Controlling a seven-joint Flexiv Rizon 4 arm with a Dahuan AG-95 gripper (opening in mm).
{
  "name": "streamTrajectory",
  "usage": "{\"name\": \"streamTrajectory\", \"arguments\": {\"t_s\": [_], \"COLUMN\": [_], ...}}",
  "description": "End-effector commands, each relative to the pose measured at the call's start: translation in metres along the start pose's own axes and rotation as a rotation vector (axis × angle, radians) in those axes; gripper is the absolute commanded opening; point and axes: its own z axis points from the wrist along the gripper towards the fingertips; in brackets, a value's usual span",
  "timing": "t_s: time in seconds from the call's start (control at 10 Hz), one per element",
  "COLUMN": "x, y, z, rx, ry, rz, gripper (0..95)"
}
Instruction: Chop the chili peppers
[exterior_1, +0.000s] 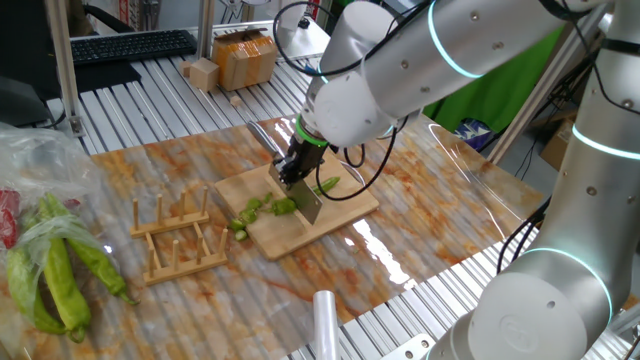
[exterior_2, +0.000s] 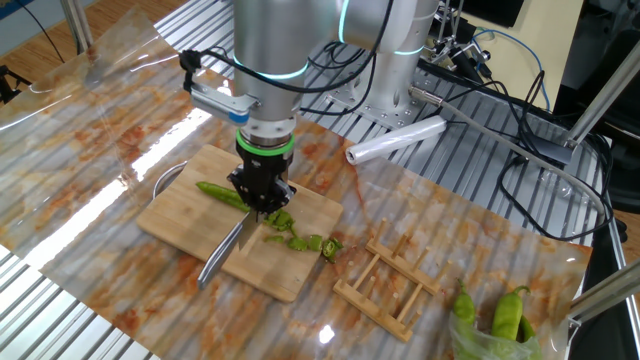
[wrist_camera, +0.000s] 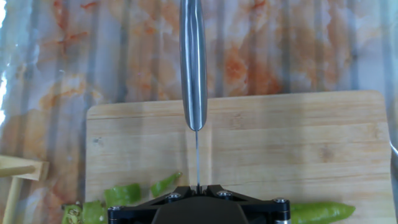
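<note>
While the gripper (exterior_2: 261, 205) is pointing straight down over the board (exterior_2: 180, 222), its fingers are pinching a knife (wrist_camera: 193, 59), with the blade edge-down on the wood and the steel handle reaching out past the board's edge. The chili (exterior_2: 222, 194) is lying across the board under the blade: its uncut length is sticking out on one side of the gripper, and cut pieces (exterior_2: 300, 241) are lying scattered on the other side, some sitting at the board's edge. In the hand view the whole part (wrist_camera: 323, 212) is showing at the lower right and the pieces (wrist_camera: 121, 195) at the lower left.

The board is resting on a glossy sheet (exterior_1: 420, 190) printed in a marbled orange and grey pattern, which is reflecting the lights in bright streaks. That sheet is covering a table (exterior_1: 150, 90) of ribbed aluminium slats. A wooden rack (exterior_1: 178, 238) is standing on the sheet just beside the board. Near one corner a clear bag (exterior_1: 30, 160) is holding thicker long green peppers (exterior_1: 70, 275), well apart from the board. A roll of clear film (exterior_2: 395, 140) is lying on the slats near the arm's base.

Around the table, a keyboard (exterior_1: 130, 45), a cardboard box (exterior_1: 245, 58) and a small wooden block (exterior_1: 200, 72) are sitting at the far side in one fixed view, with green cloth (exterior_1: 500, 80) hanging behind the arm. Black cables (exterior_2: 500, 100) are trailing over the slats in the other fixed view.
</note>
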Motion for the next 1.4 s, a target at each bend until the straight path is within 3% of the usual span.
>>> {"name": "streamTrajectory", "arguments": {"t_s": [0.1, 0.2, 0.3, 0.4, 0.5, 0.7, 1.0, 1.2, 1.4], "x": [0.002, 0.002, 0.002, 0.002, 0.003, 0.003, -0.011, 0.002, 0.002], "y": [-0.002, -0.001, 0.001, 0.004, 0.004, 0.003, 0.009, 0.009, 0.009], "z": [0.011, 0.009, 0.008, 0.007, 0.005, 0.004, -0.002, 0.003, 0.003], "rx": [0.002, -0.012, -0.011, -0.010, 0.004, 0.019, -0.005, 0.003, 0.002], "ry": [-0.002, 0.011, -0.018, -0.012, 0.003, 0.001, -0.003, -0.013, -0.017], "rz": [0.005, 0.009, 0.025, 0.035, 0.029, 0.023, 0.050, 0.035, 0.035], "gripper": [0.0, 0.0, 0.0, 0.0, 0.0, 0.0, 0.0, 0.0, 0.0]}}
